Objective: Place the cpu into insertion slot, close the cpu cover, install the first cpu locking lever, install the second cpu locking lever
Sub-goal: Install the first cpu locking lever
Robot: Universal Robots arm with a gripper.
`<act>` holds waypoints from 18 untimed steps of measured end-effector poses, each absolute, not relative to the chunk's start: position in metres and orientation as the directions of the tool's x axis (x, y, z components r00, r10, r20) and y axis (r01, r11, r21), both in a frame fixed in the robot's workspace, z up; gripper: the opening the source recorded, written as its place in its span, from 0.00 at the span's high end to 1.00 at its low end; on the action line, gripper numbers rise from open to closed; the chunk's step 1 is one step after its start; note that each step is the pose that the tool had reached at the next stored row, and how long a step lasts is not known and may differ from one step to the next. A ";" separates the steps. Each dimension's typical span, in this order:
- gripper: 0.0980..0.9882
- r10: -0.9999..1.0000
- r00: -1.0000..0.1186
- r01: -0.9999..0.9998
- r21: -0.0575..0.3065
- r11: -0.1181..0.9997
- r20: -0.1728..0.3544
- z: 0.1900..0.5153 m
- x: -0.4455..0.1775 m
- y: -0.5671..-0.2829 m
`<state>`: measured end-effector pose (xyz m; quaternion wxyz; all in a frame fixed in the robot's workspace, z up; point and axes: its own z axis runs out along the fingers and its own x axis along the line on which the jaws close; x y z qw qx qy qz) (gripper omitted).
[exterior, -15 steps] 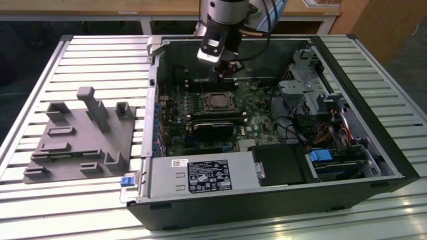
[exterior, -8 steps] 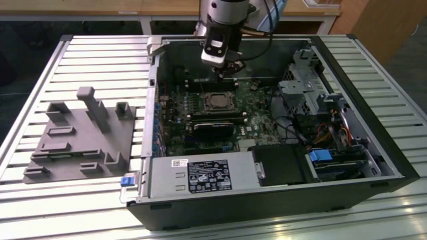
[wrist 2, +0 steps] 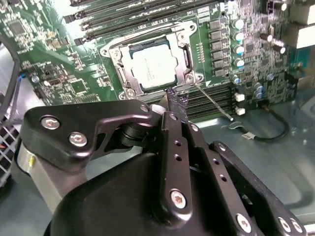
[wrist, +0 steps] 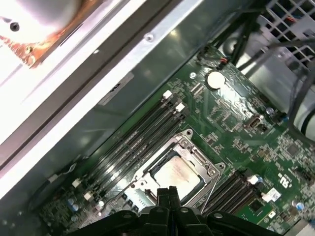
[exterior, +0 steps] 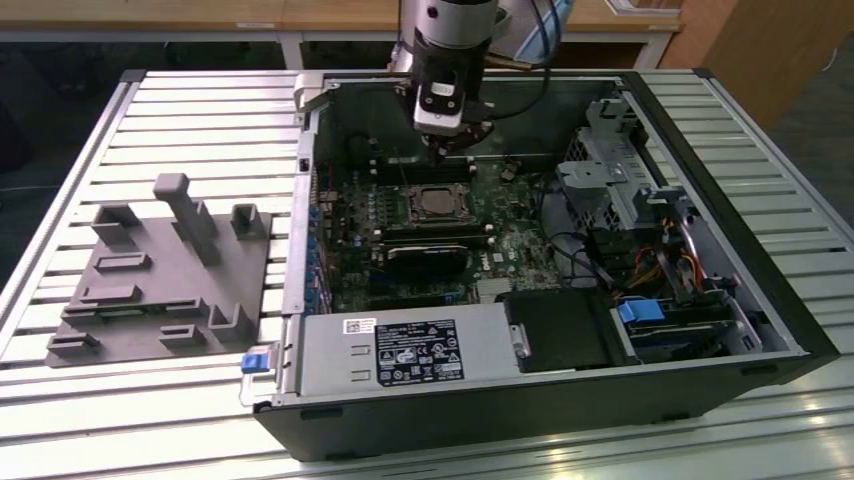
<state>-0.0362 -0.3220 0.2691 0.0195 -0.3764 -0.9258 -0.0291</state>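
I see the cpu [exterior: 434, 204] lying flat, metal face up, in the insertion slot [wrist 2: 187, 55] under the cpu cover [wrist 2: 121, 73]. In the exterior view the gripper [exterior: 449, 152] hangs at its 12 o'clock, fingers clenched on nothing.

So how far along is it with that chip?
The cpu already sits in the insertion slot, with the cpu cover down over it. The gripper, shut, is poised at the socket's edge. One locking lever sticks out unlatched, so the levers look left to do.
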 end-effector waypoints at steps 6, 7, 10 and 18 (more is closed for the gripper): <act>0.99 0.651 -0.757 0.653 0.044 0.756 0.053 0.269 -0.036 -0.322; 0.99 0.643 -0.764 0.645 0.045 0.763 0.052 0.269 -0.036 -0.322; 0.99 0.616 -0.786 0.618 0.045 0.785 0.051 0.269 -0.036 -0.322; 0.99 0.563 -0.825 0.565 0.046 0.824 0.051 0.269 -0.037 -0.322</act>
